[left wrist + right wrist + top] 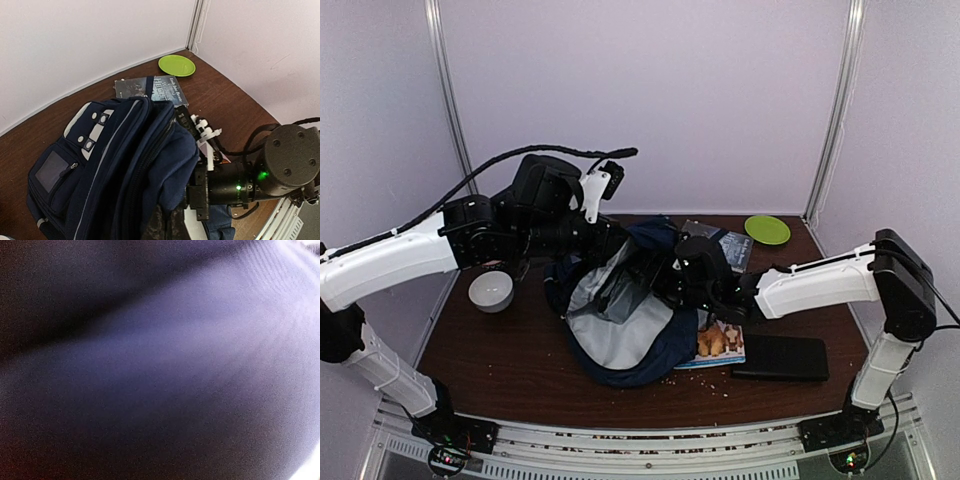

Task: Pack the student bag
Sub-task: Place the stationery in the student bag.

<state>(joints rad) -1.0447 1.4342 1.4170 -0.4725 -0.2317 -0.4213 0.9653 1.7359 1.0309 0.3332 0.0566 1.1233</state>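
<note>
Left pincer (613, 243) clenched on student bag (620, 340) rim, mouth held wide; right pincer (670, 280) inside, fabric-hidden, grip state untellable.

The left arm (390, 260) reaches inward from the left with its elbow raised, and the left pincer (598, 240) is closed tight. The right arm (815, 285) stretches low toward the centre, wrist (235, 182) level. The right pincer (665, 278) is mostly hidden, so its jaws cannot be read.

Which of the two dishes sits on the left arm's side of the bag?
The white bowl, left of the student bag. The other dish, a flat green plate, lies in the far right corner.
</note>
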